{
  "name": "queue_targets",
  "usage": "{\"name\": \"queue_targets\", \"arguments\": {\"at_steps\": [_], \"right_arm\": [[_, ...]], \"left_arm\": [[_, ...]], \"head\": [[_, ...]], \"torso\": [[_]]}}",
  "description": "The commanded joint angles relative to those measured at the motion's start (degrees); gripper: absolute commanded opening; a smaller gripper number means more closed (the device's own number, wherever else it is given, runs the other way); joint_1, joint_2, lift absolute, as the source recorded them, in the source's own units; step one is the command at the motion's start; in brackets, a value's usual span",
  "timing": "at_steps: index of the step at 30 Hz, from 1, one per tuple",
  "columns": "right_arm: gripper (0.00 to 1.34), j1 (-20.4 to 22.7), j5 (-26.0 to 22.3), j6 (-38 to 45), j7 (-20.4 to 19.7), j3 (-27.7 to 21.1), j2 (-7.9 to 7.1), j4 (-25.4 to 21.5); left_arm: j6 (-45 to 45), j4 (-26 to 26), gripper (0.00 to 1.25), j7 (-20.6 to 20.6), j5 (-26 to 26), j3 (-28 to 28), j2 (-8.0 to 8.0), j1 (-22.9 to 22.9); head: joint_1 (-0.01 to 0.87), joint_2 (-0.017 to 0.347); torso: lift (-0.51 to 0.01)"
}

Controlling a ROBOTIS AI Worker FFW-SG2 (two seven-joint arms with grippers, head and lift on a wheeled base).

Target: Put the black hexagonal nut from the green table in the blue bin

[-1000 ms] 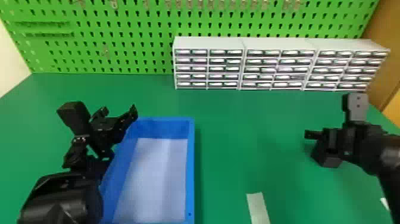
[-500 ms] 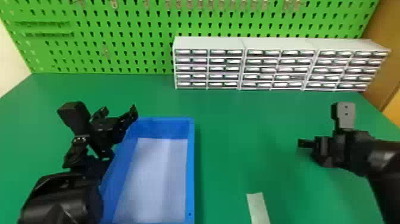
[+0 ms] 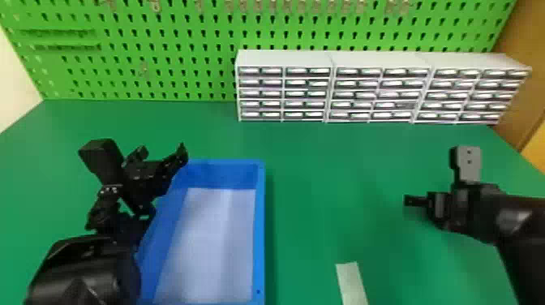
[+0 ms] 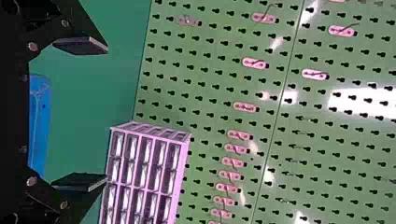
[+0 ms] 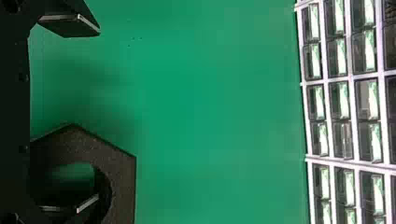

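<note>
Black hexagonal nut (image 5: 122,172): seen in the right wrist view, on the green table (image 3: 324,170). One finger of the right gripper (image 3: 414,200) overlaps its hole; the other is well clear. Pincer wide open, gripping nothing. The head view shows the blue rectangular bin (image 3: 260,227) left, the left gripper (image 3: 164,172) at its far-left side, a pale flat strip (image 3: 352,284) between bin and pincer, nearer, and white drawer cabinets (image 3: 284,59) far.

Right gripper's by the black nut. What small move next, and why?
On the right gripper, I'd probably ease the jaws slowly together to pinch the rim of the black nut. One jaw lines up with its hole and the other stands beyond its outer edge, leaving rim between them; whether the first is down inside the hole isn't certain.
</note>
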Motion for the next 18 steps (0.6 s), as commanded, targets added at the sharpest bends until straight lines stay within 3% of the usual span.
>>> {"name": "queue_targets", "arguments": {"at_steps": [1, 18], "right_arm": [[1.26, -0.75, 0.0, -0.14, 0.0, -0.72, 0.28, 1.34], [1.26, -4.09, 0.79, 3.03, 0.0, -2.48, 0.64, 4.77]], "left_arm": [[0.0, 0.02, 0.96, 0.0, -0.02, 0.0, -0.15, 0.16], [0.0, 0.02, 0.96, 0.0, -0.11, 0.0, -0.15, 0.6]], "head": [[0.686, 0.051], [0.686, 0.051]], "torso": [[-0.097], [-0.097]]}}
